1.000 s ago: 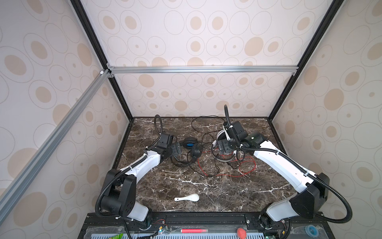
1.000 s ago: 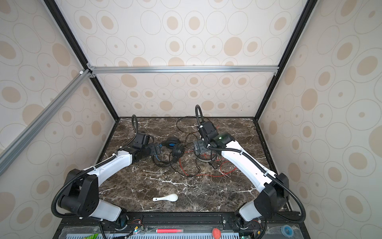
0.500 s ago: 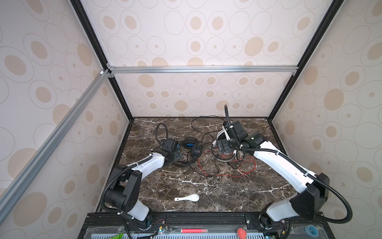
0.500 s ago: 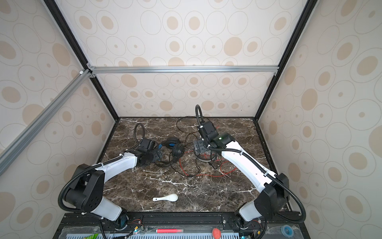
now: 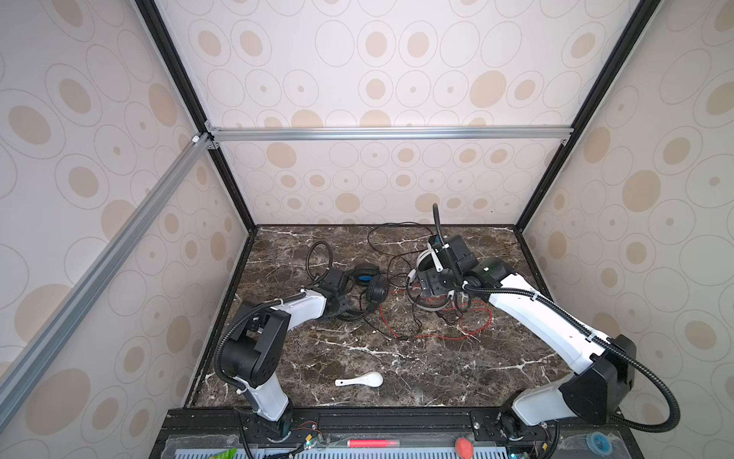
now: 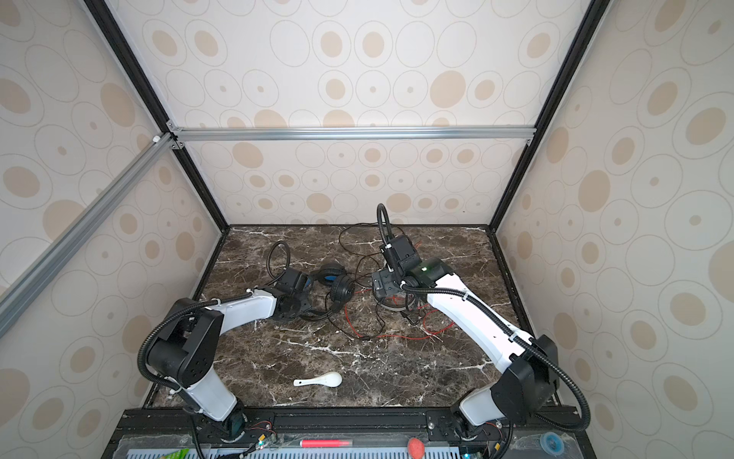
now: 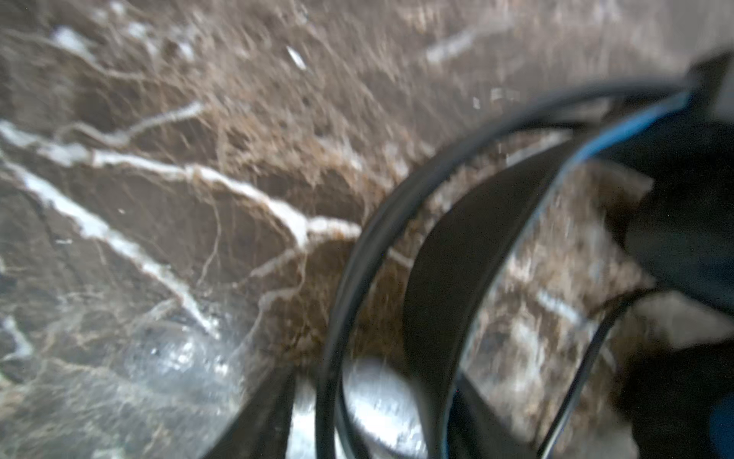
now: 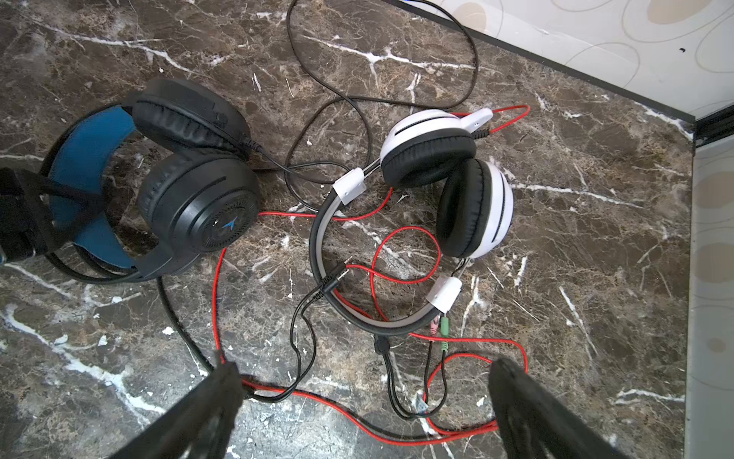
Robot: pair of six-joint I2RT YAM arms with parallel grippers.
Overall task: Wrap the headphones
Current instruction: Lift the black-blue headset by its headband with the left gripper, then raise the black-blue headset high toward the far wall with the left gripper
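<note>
Dark marble bench [image 5: 357, 349], beige spotted walls [image 5: 377, 79]. In both top views the black headset [image 5: 371, 288] lies at 10 o'clock of bench centre, with the white headset [image 8: 492, 206] at its 3 o'clock and their cords tangled. Your left gripper [image 8: 39, 214] straddles the black headband; you cannot tell the jaws' state. Right gripper [image 8: 365, 367] jaws gape, empty, above the red cord [image 8: 216, 302]. Spoon [image 5: 363, 380] at 6 o'clock.

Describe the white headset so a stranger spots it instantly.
On the dark marble table, look under the right gripper, right of centre. The white headset lies there beside a black headset. Only it has white shells and a red cord; the other has blue lining.
</note>
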